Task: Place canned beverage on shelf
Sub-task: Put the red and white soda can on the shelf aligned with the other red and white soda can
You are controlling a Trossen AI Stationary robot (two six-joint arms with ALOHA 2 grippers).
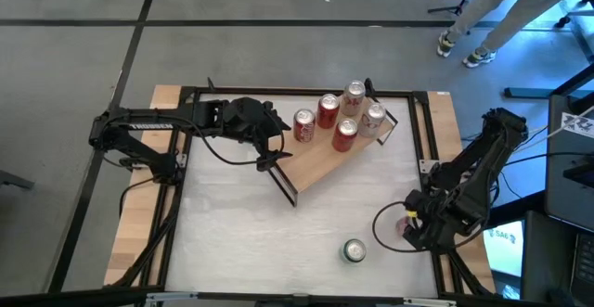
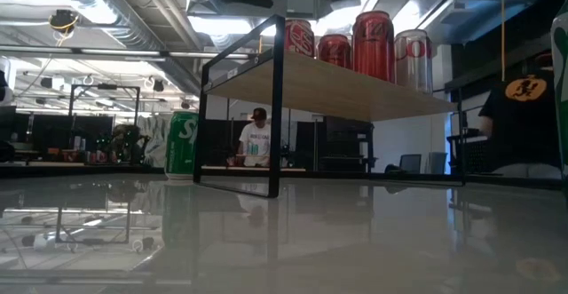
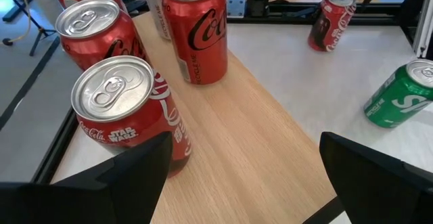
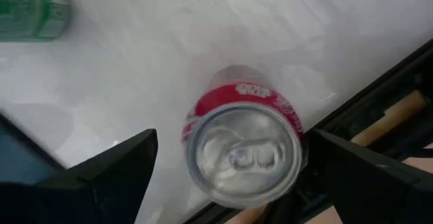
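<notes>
The shelf (image 1: 320, 163) lies diagonally across the far middle of the white tabletop (image 1: 241, 242), its light-wood plank raised on thin black frame ends. Five cans crowd its far right half: a red Coca-Cola Star Wars can (image 3: 132, 112) nearest the bare part, another red can (image 3: 98, 31) beside it, a red Coca-Cola can (image 3: 198, 31) farther along, and two silvery ones (image 1: 355, 94) at the far end. The near left half of the plank is bare wood (open room there).

The left gripper (image 1: 269, 145) hovers at the shelf's left end, just above the plank, fingers (image 3: 132, 176) spread wide and holding nothing.

The right gripper (image 1: 413, 225) is at the table's near right edge, close to the black frame rail. Its fingers (image 4: 115, 170) stand apart on either side of an upright red Star Wars can (image 4: 243, 149), not clamped on it.

A green Sprite can (image 1: 354, 250) stands alone on the near part of the table, left of the right gripper, well apart from the shelf.

Beyond the table is a grey floor; a person's legs (image 1: 483, 19) show at the far right, and another person (image 2: 257, 139) sits deep in the room.
</notes>
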